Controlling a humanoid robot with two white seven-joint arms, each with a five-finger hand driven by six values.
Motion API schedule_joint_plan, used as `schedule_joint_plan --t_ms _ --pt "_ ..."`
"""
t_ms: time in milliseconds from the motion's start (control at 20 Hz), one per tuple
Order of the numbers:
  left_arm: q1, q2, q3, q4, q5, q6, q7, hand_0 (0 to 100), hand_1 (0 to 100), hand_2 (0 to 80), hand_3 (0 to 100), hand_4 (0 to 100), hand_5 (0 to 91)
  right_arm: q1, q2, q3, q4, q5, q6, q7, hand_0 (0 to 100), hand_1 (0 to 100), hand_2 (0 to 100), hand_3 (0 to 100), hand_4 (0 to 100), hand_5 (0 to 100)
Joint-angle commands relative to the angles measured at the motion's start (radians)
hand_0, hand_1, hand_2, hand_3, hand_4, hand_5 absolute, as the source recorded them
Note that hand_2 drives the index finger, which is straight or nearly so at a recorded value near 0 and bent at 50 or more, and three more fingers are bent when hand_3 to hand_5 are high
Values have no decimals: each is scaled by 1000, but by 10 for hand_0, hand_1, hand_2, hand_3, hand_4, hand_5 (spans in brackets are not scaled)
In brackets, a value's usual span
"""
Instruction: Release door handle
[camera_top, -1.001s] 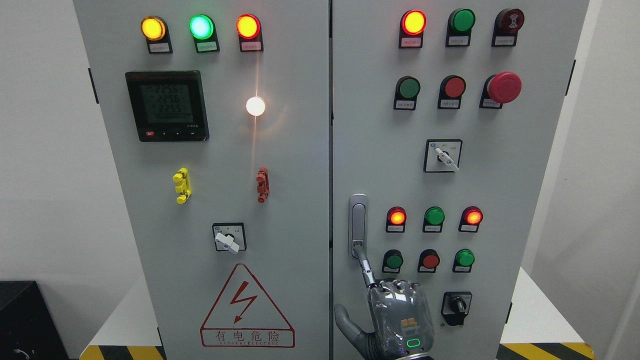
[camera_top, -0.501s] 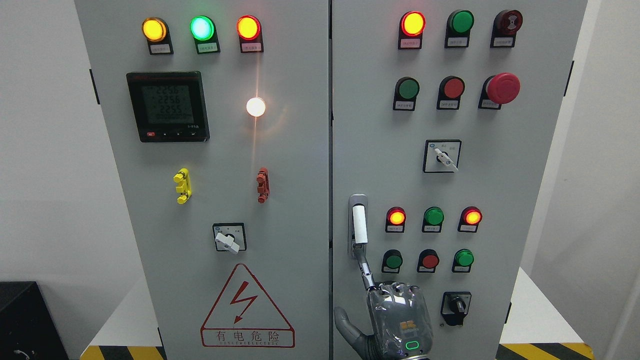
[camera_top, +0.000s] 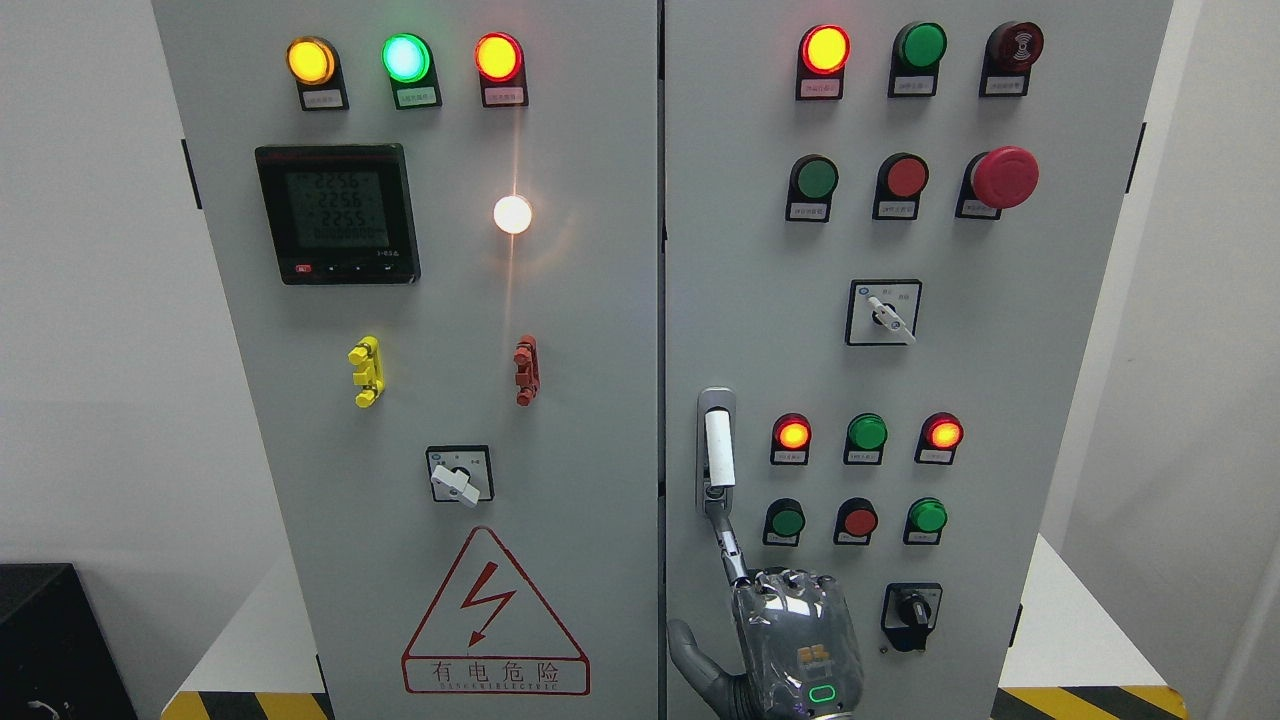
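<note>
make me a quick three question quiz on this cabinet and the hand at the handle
1. True or false: the right hand has one extended finger reaching up to the lower end of the door handle.
2. Where is the door handle mounted? A) on the left door, B) near the left edge of the right door, C) on the side wall.
3. Fill in: the large mushroom button at the upper right of the right door is ____ in colour.

Key: 1 true; 2 B; 3 red.
</note>
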Motion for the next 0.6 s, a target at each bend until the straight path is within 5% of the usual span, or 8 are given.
schedule_joint_plan --t_ms 0,551 --pt "-26 0 0 29 0 0 1 120 556 0 0 0 0 0 0 -1 3 0 0 9 328 251 117 1000 1000 1000" --pt "-26 0 0 29 0 0 1 120 556 0 0 0 0 0 0 13 -44 -1 -2 -1 330 255 192 1000 1000 1000"
